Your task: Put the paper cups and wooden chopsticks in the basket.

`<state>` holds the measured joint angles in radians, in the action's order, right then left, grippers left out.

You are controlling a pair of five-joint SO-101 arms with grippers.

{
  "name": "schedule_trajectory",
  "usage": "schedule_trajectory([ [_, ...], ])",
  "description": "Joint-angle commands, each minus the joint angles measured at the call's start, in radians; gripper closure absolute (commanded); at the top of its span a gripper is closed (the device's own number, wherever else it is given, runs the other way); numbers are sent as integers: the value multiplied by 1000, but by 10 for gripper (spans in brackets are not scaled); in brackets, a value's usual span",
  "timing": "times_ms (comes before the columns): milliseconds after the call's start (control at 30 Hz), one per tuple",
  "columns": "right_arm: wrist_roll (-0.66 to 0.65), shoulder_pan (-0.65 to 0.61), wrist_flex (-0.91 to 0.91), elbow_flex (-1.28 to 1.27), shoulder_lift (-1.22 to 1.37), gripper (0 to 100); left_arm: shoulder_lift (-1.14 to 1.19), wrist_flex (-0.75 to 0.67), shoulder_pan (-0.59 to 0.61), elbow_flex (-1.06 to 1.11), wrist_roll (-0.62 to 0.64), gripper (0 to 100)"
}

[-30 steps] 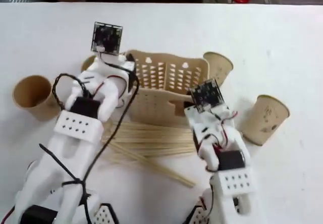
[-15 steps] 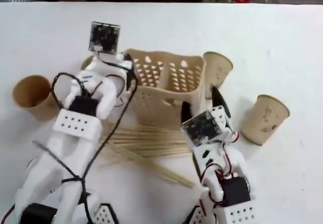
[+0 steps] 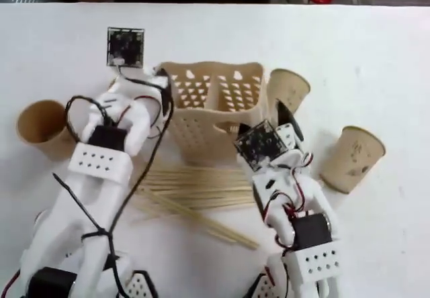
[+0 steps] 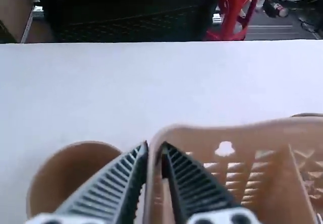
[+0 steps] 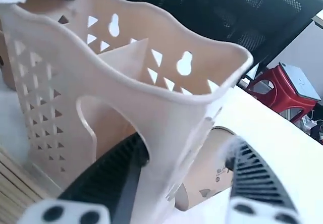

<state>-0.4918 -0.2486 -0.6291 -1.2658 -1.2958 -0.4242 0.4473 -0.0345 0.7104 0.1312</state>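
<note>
Left gripper (image 4: 155, 152) pinches the basket (image 4: 242, 133) wall, I think; right gripper (image 5: 192, 153) gapes around its right corner, paper cup (image 5: 204, 176) just beside.

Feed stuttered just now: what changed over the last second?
The left gripper, clamped on the basket rim, dragged it leftward in the high view. The right gripper drew back, then returned, fingers open astride the basket's right wall. Paper cups and chopsticks stayed put.
</note>
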Motion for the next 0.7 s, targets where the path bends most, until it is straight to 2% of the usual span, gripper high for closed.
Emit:
schedule_trajectory([
  [0,77,90,-8,51,-4,765,30,-35,122,-9,8,966],
  [133,132,87,-21,97,-73,765,30,-32,119,-8,8,966],
  [367,133,-102,-174,110,-197,764,22,-31,127,-5,8,966],
  [533,140,-101,-203,110,-286,762,22,-31,127,-6,8,966],
  [667,140,-101,-125,109,-248,761,22,-31,117,-3,-17,966],
])
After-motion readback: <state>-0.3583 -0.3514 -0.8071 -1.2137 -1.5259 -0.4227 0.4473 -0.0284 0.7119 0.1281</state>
